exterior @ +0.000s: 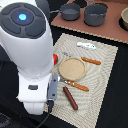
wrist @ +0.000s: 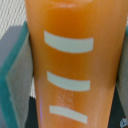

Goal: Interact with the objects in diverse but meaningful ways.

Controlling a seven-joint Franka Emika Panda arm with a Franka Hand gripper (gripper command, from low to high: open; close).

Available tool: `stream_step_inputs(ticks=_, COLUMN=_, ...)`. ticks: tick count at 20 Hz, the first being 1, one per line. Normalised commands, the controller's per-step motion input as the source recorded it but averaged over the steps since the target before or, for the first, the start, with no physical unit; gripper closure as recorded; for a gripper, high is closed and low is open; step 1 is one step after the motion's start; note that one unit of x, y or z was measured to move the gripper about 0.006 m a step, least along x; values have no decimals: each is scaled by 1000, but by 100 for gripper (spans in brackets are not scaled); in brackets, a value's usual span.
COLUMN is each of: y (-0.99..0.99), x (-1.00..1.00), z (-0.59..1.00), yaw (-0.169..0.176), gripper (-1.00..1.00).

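Two grey pads [wrist: 15,80]: they stood one on each side of the bread loaf [wrist: 70,60] in the wrist view, pressed against its flanks.
Gripper [wrist: 75,70]: it was closed down to the loaf's width and had the loaf clamped between the pads.
Bread loaf: it filled nearly the whole wrist view, orange-yellow and glossy, with three pale slanted slashes down its face.
Arm [exterior: 27,45]: the white body took up the exterior view's left and hid most of the gripper and the loaf from that camera.
Tomato [exterior: 55,58]: a red sliver showed at the arm's edge, just beside the plate; the rest was covered by the arm.
Plate [exterior: 72,68]: round and tan, it lay in the middle of the mat [exterior: 102,75].
Knife [exterior: 76,85]: orange-handled, it lay on the near side of the plate, its blade toward the arm.
Sausage stick [exterior: 70,97]: dark reddish-brown, it lay slantwise on the mat, nearer than the knife.
Fork [exterior: 91,61]: orange-handled, it lay to the exterior view's right of the plate.
Fish-like piece [exterior: 86,45]: white, it lay on the far part of the mat.
Pots [exterior: 96,14]: two grey pots stood on a brown board [exterior: 90,29] beyond the mat, well apart from the toy foods.
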Motion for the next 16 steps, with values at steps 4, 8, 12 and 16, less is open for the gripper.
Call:
stream_step_inputs(ticks=4, y=2, x=-264, z=-161, yaw=8, gripper=-100)
stream_step_inputs(ticks=8, y=69, x=-279, z=151, yaw=34, gripper=-100)
stream_step_inputs(ticks=12, y=66, x=-382, z=387, yaw=3, gripper=-100)
stream_step_inputs(ticks=16, y=85, x=-582, z=1000, yaw=0, gripper=-100)
